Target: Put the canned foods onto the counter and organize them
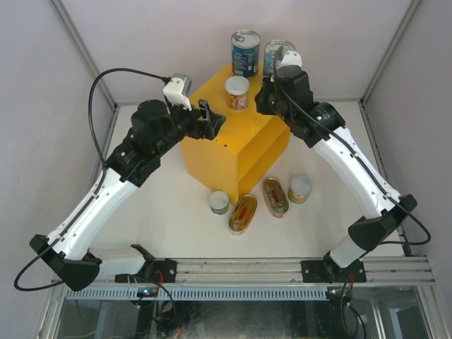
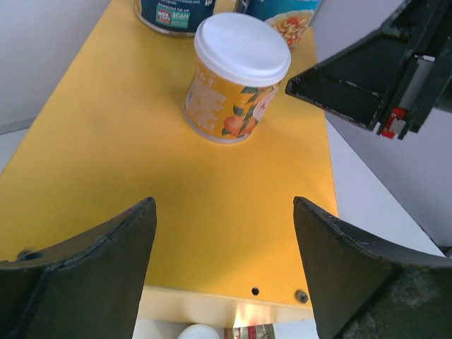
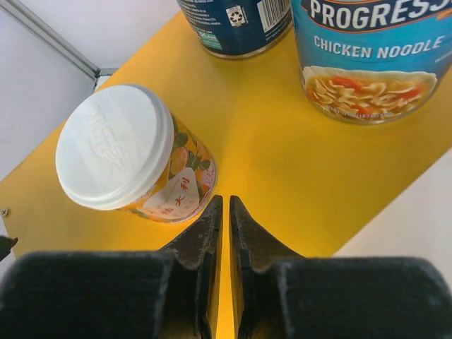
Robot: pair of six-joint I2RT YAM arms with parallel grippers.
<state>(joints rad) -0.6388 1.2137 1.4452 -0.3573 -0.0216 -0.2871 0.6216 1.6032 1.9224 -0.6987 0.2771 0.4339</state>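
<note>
Cans of three kinds belong to this job, and three of them already stand on the flat top of the yellow counter (image 1: 244,131). A tall blue-labelled can (image 1: 245,53) is at the far edge, the chicken noodle soup can (image 3: 371,63) is just beside it, and a small fruit can (image 2: 236,78) with a white lid stands nearer the front. Four others wait on the white table (image 1: 169,205) before the counter: a small short can (image 1: 219,203), an oval tin (image 1: 243,214), a second oval tin (image 1: 275,196) and a second small can (image 1: 300,188).

The left gripper (image 2: 222,261) hovers over the near part of the counter top with its jaws wide apart and nothing between them. The right gripper (image 3: 226,212) hangs just beside the fruit can, with its jaws pressed together on nothing.

Most of the cans are stiff metal, so I judge the fingers can squeeze those firmly without harm. The printed walls look smooth and probably a little slippery. The small cans should be light and are best taken across the round body, below the lid. The oval tins are low and flat (very little wall to hold). I would take them across the narrow width, with the fingers reaching down close to the table. The tall cans are likely the heaviest and need a grasp around the middle.
</note>
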